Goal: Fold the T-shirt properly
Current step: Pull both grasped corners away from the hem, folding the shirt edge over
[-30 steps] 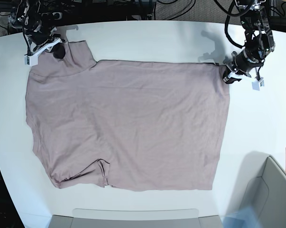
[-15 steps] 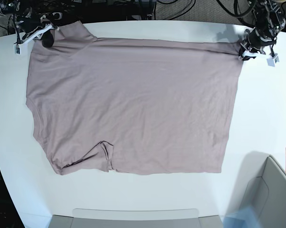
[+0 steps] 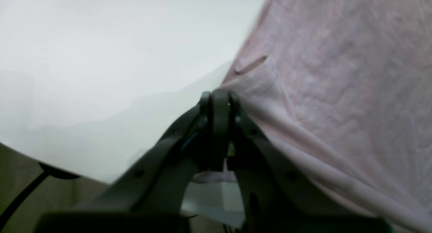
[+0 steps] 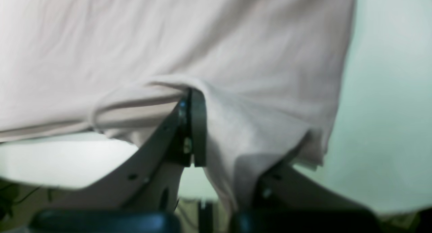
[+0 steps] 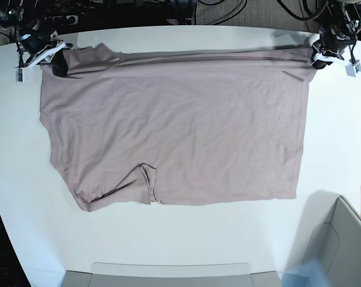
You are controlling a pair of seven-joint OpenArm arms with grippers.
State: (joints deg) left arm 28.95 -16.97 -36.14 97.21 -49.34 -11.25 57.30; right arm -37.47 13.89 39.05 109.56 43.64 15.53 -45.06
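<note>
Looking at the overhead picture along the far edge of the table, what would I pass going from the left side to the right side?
The right gripper pinching one corner of the T-shirt → the shirt's stretched top edge across the white table → the left gripper pinching the other corner.

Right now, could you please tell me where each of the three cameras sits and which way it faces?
Base: overhead, looking down on the white table and the spread T-shirt; both arms show at the far corners.
Left wrist: behind the left hand, low, looking along its shut fingers at a pinched shirt corner.
Right wrist: behind the right hand, likewise, cloth draped over it.
All three views share the T-shirt and table.
</note>
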